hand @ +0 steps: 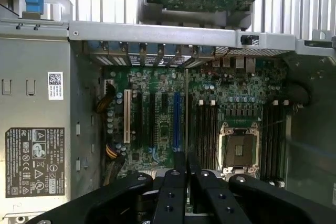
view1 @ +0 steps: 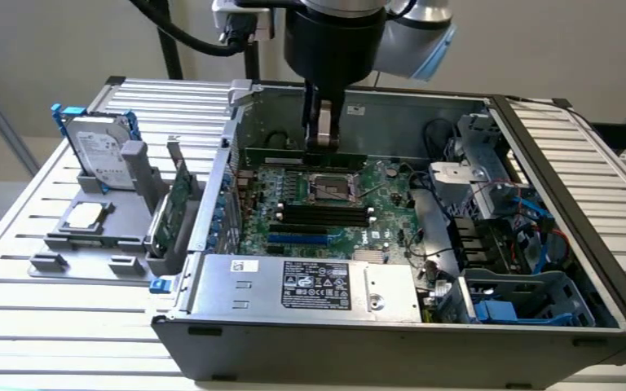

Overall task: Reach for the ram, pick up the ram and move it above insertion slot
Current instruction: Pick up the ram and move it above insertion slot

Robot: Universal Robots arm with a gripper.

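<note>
A: The tool pinches the ram edge-on, hanging over the motherboard by the CPU socket.

B: A thin grip; a tilt could swing it against the insertion slot walls.

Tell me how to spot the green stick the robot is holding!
Look inside the big open grey computer case, toward its back wall. The black pincer hangs there, shut on the ram, a long thin green stick held level. Unlike the taller green card standing outside the case on the exterior view's left, it is slim and gripped.
</note>
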